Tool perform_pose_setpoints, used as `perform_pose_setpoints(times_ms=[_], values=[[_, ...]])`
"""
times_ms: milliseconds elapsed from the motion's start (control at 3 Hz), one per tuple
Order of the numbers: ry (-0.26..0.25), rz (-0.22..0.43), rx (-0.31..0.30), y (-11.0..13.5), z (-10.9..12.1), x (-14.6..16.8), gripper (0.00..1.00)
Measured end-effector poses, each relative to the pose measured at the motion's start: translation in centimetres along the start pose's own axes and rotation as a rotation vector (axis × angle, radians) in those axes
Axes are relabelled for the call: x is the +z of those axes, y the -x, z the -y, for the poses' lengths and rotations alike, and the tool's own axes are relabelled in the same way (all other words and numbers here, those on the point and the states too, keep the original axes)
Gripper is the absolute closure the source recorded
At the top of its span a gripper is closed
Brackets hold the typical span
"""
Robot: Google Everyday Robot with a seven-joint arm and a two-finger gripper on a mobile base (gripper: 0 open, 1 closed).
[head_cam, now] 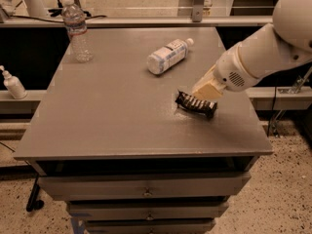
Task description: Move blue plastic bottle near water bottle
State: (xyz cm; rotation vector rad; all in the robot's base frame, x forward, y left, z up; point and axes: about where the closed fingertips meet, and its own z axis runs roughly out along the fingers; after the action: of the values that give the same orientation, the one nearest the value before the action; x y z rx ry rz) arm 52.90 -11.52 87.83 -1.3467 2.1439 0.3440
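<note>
Gripper (205, 92) hangs low at the right side of the table (107, 116), directly above and apparently touching the black wrapper (196, 105). Whether it is clenched or released cannot be told. It holds nothing of the task.

Blue bottle (168, 56) lies on its side toward the rear centre, cap pointing rear-right, apart from the gripper. Water bottle (77, 30) stands upright near the rear-left corner, well apart from the blue bottle.

Risks, as judged:
- A bottle lying on its side can roll if nudged off-centre, and the rear edge is near.
- The wrapper may drag along with the gripper and foul the approach.
- A fast placement may tip the tall water bottle, which stands close to the left edge.

Bare tabletop lies between the two bottles, giving an unobstructed path leftward. A pump bottle (13, 83) stands off the table on the left.
</note>
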Motion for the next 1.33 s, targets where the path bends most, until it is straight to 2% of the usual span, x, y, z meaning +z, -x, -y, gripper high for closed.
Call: perform_pose_setpoints(times_ms=[333,667,1333], values=[[0.000,0.046,0.001,2.1,0.0,-1.3,1.00],[0.020,0.034,-0.006,1.8,-0.6,-1.7,0.82],[0.051,0.023,0.008,-0.4,-1.8,0.1,0.35]])
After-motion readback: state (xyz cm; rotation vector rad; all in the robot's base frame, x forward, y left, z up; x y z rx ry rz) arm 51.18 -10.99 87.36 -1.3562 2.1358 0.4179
